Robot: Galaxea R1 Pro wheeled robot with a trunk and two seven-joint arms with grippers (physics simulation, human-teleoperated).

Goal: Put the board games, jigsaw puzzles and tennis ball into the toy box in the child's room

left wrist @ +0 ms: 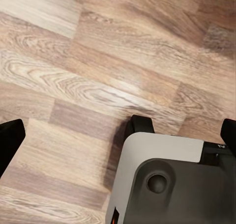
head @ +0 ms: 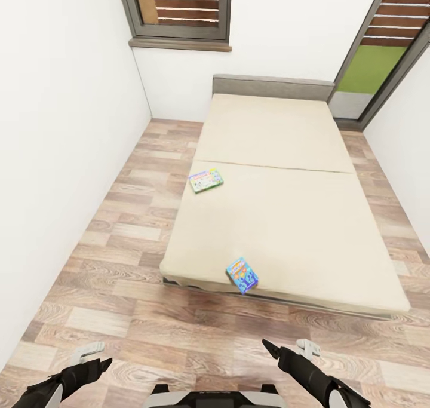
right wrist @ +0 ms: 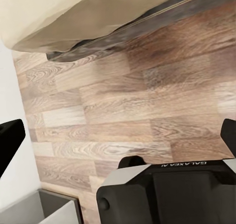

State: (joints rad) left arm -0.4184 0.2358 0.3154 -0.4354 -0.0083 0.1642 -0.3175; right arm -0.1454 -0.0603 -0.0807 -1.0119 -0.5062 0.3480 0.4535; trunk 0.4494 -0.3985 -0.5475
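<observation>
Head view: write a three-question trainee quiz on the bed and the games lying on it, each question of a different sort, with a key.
1. True or false: the blue game lies at the near edge of the bed.
2. Multiple choice: the green game lies A) on the floor; B) by the bed's left edge; C) against the headboard.
3. How many games lie on the bed?

Key: 1 true; 2 B; 3 two.
</observation>
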